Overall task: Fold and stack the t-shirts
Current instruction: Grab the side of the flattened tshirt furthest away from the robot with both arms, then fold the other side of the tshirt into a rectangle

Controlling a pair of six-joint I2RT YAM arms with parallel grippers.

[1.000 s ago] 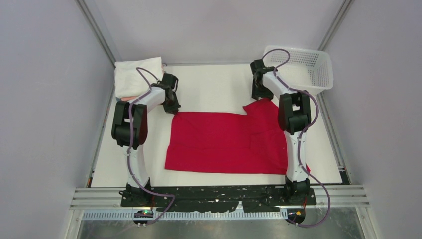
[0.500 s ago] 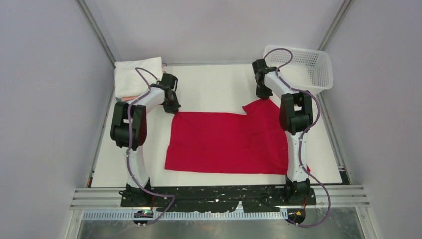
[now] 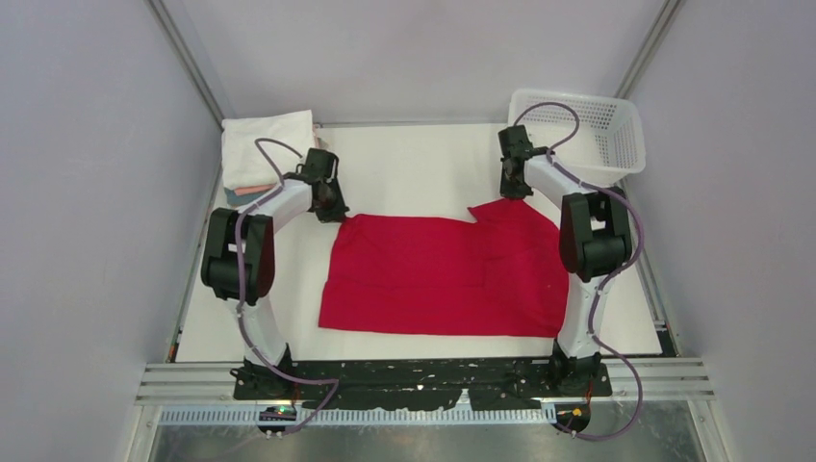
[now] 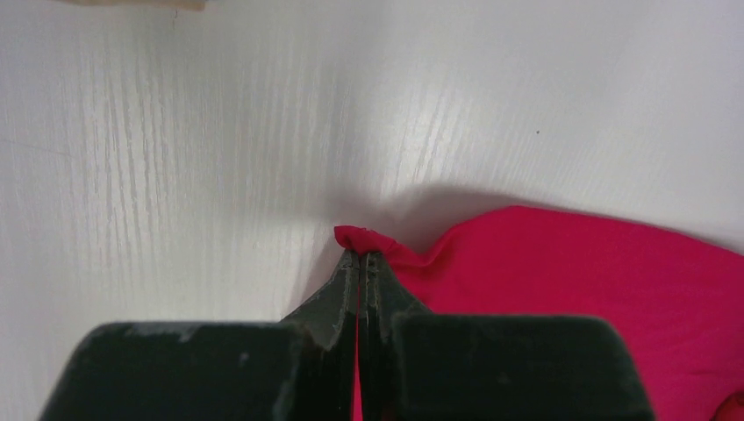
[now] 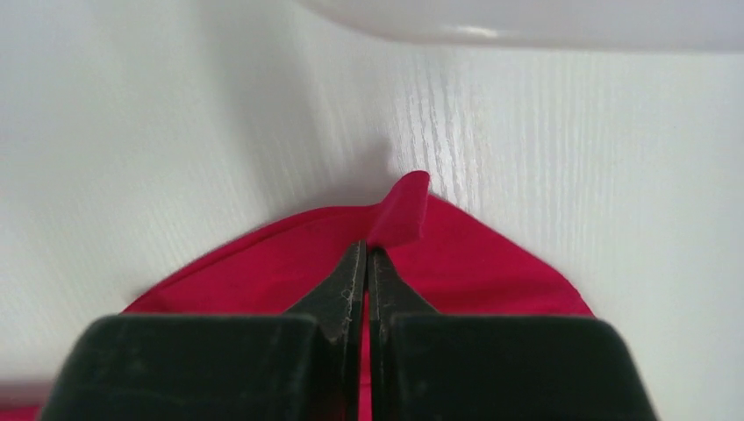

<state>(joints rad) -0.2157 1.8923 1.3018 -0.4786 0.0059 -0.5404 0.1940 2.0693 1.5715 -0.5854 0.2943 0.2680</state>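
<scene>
Top external view shows the red t-shirt (image 3: pixel 443 274) lying on the middle of the worktop (image 3: pixel 414 159), its near side already folded in. A stack of folded t-shirts (image 3: pixel 262 149), white on top, sits at the far-left corner, and the basket (image 3: pixel 621 144) stands at the far right. In the wrist views the left gripper (image 4: pixel 360 257) is pinched onto the shirt's far-left corner and the right gripper (image 5: pixel 367 248) is likewise clamped on a far-right tip of cloth. I judge the task well advanced: this seemingly last loose shirt needs further folding, then placing on the stack.
</scene>
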